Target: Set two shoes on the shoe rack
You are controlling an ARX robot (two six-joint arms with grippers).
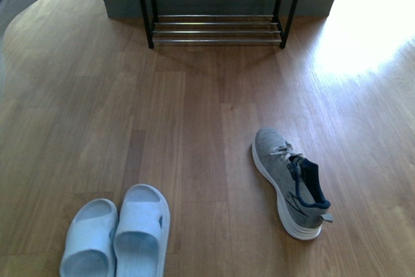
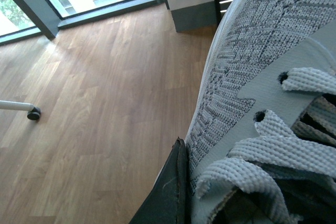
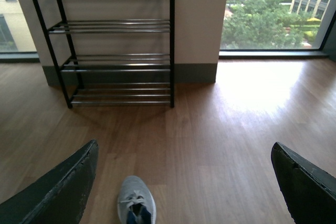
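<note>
Sneaker (image 2: 252, 66) in your left gripper (image 2: 173, 182) seems clamped and raised, ready for the shoe rack (image 1: 217, 4); the other sneaker (image 1: 288, 183) lies on the floor (image 1: 194, 128) under your right gripper (image 3: 182, 153), fingers (image 3: 63, 187) spread to take it.

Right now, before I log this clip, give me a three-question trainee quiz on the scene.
1. True or false: the shoe rack already holds a shoe.
2. What is the left gripper carrying? A) a slide B) a grey sneaker C) nothing
3. In the front view, how many shoes lie on the floor?

Key:
1. False. Every shelf that shows is bare.
2. B. A finger presses against its knit side, well above the floor.
3. Three: two pale blue slides and the other grey sneaker.
</note>
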